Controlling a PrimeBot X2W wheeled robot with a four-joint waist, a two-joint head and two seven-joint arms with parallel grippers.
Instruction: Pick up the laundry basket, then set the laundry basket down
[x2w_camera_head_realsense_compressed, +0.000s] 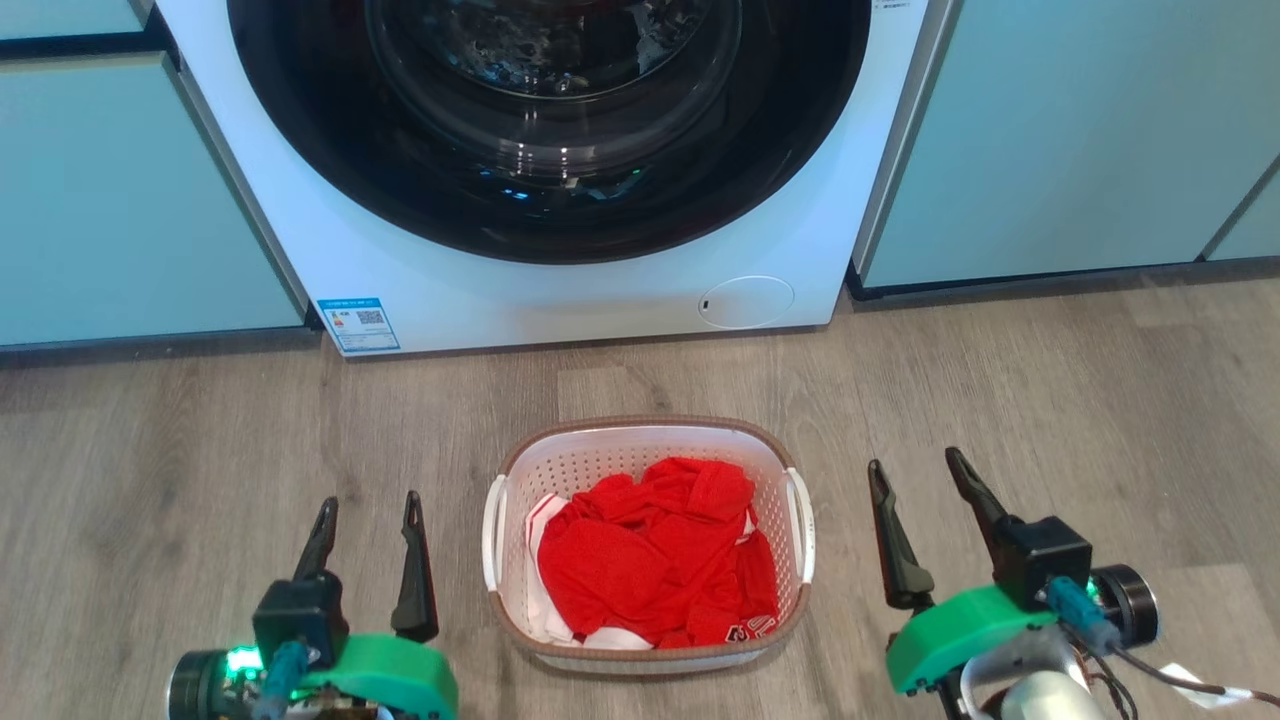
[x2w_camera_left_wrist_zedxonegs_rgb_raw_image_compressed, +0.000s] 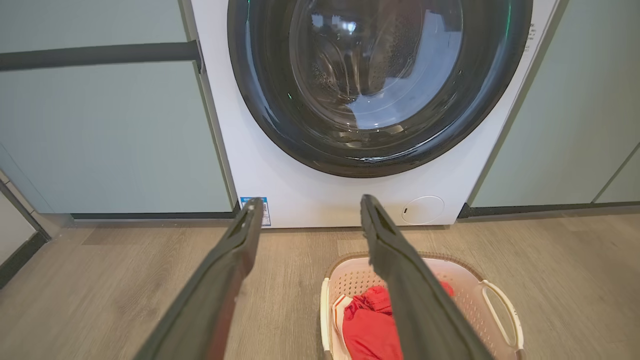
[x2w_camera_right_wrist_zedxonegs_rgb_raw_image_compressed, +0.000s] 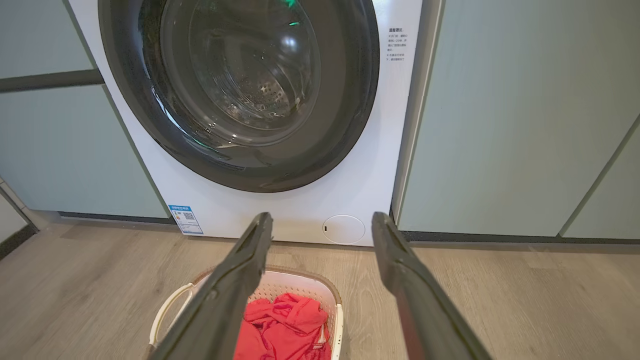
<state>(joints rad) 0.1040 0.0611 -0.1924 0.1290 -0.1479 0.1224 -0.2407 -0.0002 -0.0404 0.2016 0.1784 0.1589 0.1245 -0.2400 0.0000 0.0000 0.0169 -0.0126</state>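
The laundry basket (x2w_camera_head_realsense_compressed: 600, 462), white with perforated walls, a brown rim and white side handles, sits on the wood floor between my arms, holding red clothing (x2w_camera_head_realsense_compressed: 655, 560). My left gripper (x2w_camera_head_realsense_compressed: 368, 508) hovers open to the basket's left, apart from its handle. To the right of the basket, my right gripper (x2w_camera_head_realsense_compressed: 915, 468) is also open and clear of it. In the left wrist view the basket (x2w_camera_left_wrist_zedxonegs_rgb_raw_image_compressed: 462, 285) lies low right behind one finger; my left gripper (x2w_camera_left_wrist_zedxonegs_rgb_raw_image_compressed: 310, 206) is empty. In the right wrist view the basket (x2w_camera_right_wrist_zedxonegs_rgb_raw_image_compressed: 300, 282) lies low left; my right gripper (x2w_camera_right_wrist_zedxonegs_rgb_raw_image_compressed: 320, 220) is empty.
A white front-loading washing machine (x2w_camera_head_realsense_compressed: 540, 270) with a dark round door stands just beyond the basket. Pale green cabinet fronts (x2w_camera_head_realsense_compressed: 1060, 140) flank it on both sides. Wood floor (x2w_camera_head_realsense_compressed: 1100, 400) spreads around the basket.
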